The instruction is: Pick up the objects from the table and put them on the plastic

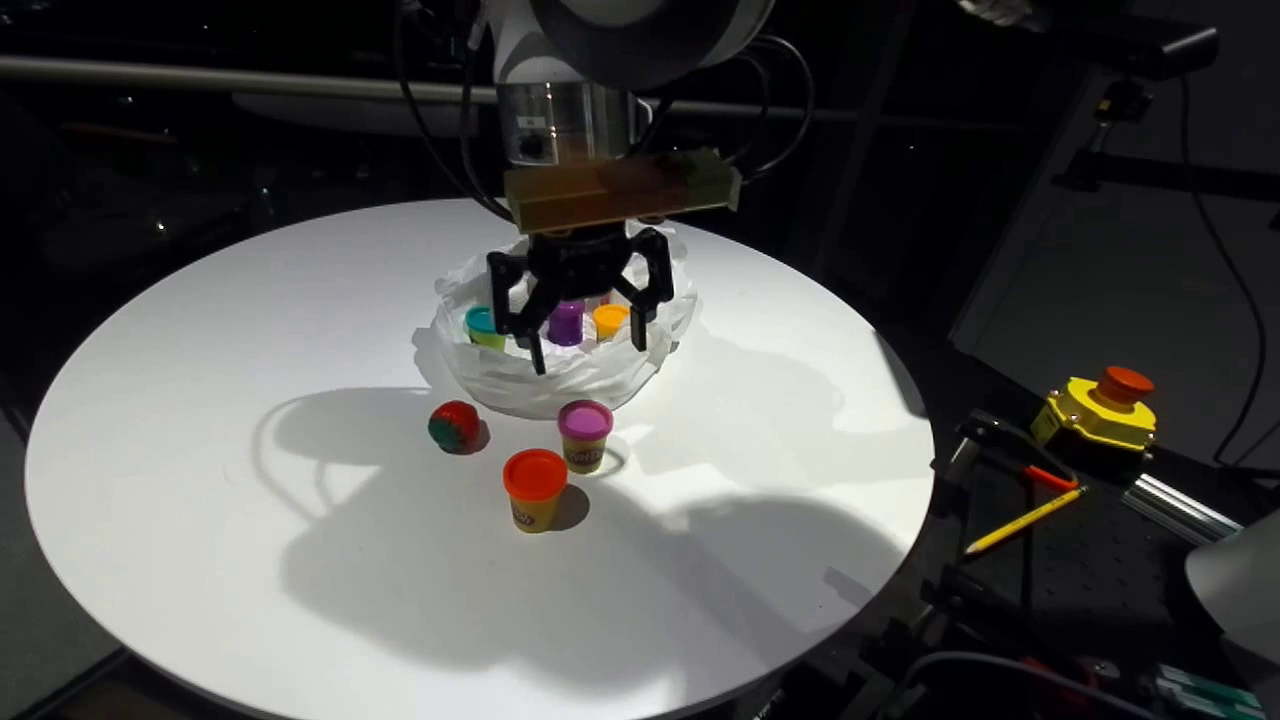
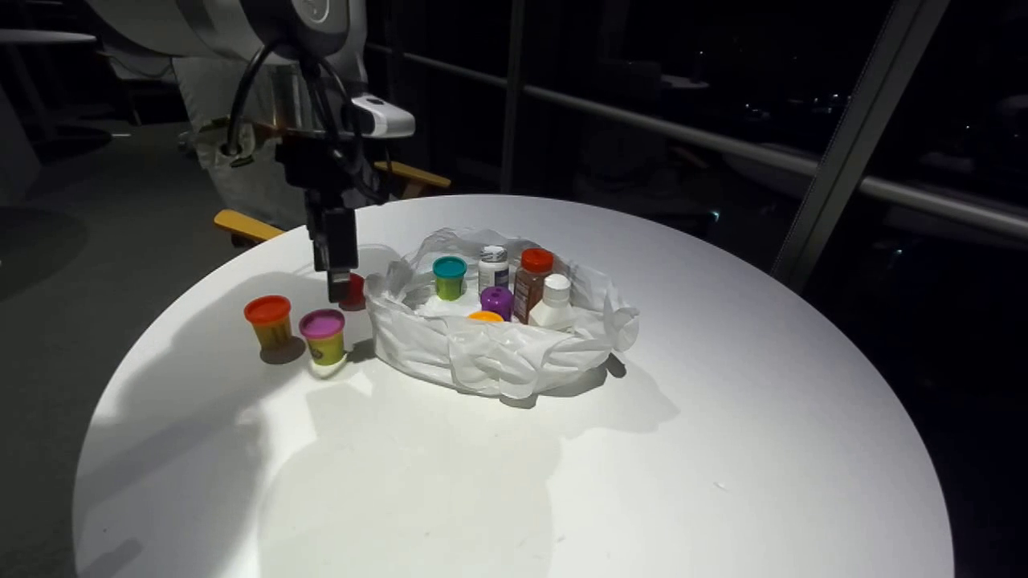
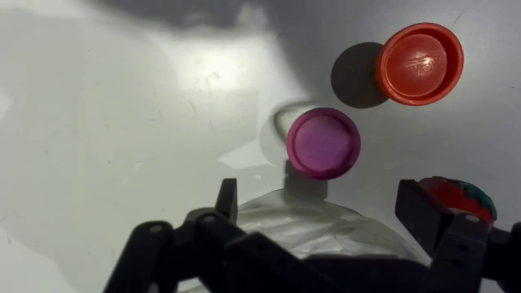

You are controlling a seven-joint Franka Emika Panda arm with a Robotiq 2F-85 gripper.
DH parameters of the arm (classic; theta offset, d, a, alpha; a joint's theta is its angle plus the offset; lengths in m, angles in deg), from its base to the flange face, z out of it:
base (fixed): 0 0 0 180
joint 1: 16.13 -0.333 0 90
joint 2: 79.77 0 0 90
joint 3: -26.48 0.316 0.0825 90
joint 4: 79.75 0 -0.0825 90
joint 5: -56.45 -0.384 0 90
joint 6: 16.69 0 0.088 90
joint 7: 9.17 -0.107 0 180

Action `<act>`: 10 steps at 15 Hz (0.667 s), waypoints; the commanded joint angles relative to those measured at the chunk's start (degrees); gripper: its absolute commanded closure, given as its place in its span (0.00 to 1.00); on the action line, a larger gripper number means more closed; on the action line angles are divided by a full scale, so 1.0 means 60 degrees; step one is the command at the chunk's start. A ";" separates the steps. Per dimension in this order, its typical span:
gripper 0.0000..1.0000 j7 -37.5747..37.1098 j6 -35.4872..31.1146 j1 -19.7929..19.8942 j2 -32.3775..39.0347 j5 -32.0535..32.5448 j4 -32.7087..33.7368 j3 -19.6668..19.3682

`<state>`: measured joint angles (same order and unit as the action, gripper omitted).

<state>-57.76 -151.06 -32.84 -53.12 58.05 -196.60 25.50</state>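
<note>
- Inside the plastic (image 2: 482,361), in an exterior view, a purple container (image 2: 497,302) stands centrally; round it are a teal-lidded cup (image 2: 450,278) at ten o'clock, a labelled bottle (image 2: 493,273) at twelve, a red-capped bottle (image 2: 530,287) at two, a white bottle (image 2: 554,307) at three and an orange-lidded cup (image 2: 486,317) at seven, mostly hidden.
- The raised, crumpled wall probably serves to keep them gathered.
- Near its edge, raised off the white table (image 1: 180,450), the gripper (image 3: 317,189) hangs with jaws well apart and nothing held, presumably spread to straddle a lid.
- At twelve o'clock from it in the wrist view, the pink-lidded cup (image 3: 323,144) stands near the plastic, so it seems the likely next pick.
- Just past one o'clock, the red-lidded cup (image 3: 421,65) stands apart from its neighbour, which should leave grasping room.
- At three o'clock, a strawberry-like piece (image 3: 462,197), partly hidden behind a jaw, may roll if nudged.
</note>
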 commanded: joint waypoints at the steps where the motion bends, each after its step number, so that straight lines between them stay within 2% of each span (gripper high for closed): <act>1: 0.00 0.0434 -0.0524 0.0467 0.0076 -0.0558 -0.0425 0.0327; 6: 0.00 0.1212 -0.1842 0.0718 0.0251 -0.1321 -0.0840 0.0671; 10: 0.00 0.1542 -0.1849 0.0716 0.0503 -0.1747 -0.0887 0.0782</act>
<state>-51.12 -160.56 -29.45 -50.43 50.08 -201.20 28.90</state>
